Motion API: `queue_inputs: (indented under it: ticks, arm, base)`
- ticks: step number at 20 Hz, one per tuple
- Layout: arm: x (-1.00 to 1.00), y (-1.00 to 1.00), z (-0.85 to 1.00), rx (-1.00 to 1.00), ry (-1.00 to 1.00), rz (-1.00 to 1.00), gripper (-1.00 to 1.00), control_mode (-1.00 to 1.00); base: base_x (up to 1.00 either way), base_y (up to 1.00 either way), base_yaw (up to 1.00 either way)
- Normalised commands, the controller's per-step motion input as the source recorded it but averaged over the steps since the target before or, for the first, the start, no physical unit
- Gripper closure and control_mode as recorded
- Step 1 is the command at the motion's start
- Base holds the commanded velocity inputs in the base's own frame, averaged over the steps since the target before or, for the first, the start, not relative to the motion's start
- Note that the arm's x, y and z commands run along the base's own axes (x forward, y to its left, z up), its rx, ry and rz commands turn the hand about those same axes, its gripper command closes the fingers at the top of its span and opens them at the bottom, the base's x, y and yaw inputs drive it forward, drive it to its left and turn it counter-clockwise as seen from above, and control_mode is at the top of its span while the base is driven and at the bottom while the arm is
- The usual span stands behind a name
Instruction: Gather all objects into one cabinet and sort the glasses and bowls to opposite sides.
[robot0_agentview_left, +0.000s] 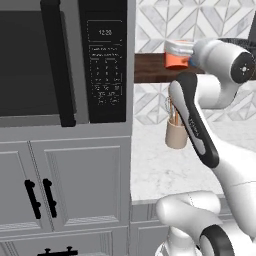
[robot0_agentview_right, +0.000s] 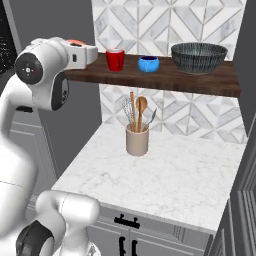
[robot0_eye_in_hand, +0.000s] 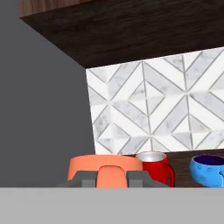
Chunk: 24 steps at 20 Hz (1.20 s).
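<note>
My gripper (robot0_eye_in_hand: 112, 179) is shut on the orange mug (robot0_eye_in_hand: 105, 167), with its grey fingers (robot0_eye_in_hand: 83, 180) on either side of the handle. The mug (robot0_agentview_left: 175, 60) is at the left end of the dark wooden cabinet shelf (robot0_agentview_right: 165, 77); I cannot tell whether it rests on the plank. In the right base view the hand (robot0_agentview_right: 86, 54) hides most of the mug. To its right stand the red mug (robot0_agentview_right: 115, 60), the small blue mug (robot0_agentview_right: 148, 63) and the wide dark bowl (robot0_agentview_right: 199, 56). The hand view shows the red mug (robot0_eye_in_hand: 155, 168) and blue mug (robot0_eye_in_hand: 209, 169) close by.
A beige utensil holder (robot0_agentview_right: 137, 140) with wooden spoons stands on the marble counter (robot0_agentview_right: 175, 180) under the shelf. A black microwave (robot0_agentview_left: 60, 60) and a grey wall panel border the shelf's left end. Grey cabinet doors with black handles (robot0_agentview_left: 37, 197) sit below.
</note>
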Motion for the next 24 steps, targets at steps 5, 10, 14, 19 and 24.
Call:
queue_inputs:
  ticks: [5, 10, 14, 19, 24]
  arm:
    - [0.24, -0.02, 0.14, 0.2, 0.13, 0.03, 1.0, -1.0]
    - [0.27, 0.0, 0.29, 0.15, 0.11, 0.01, 1.0, -1.0]
    - [0.04, 0.0, -0.01, 0.01, 0.03, 0.04, 1.0, -1.0]
    - [0.1, 0.0, -0.11, 0.0, 0.0, 0.07, 1.0, -1.0]
    - [0.2, 0.0, -0.2, 0.0, 0.0, 0.08, 1.0, -1.0]
  base:
    - [0.0, 0.0, 0.0]
    - [0.0, 0.0, 0.0]
    - [0.0, 0.0, 0.0]
    - [0.0, 0.0, 0.0]
    - [0.0, 0.0, 0.0]
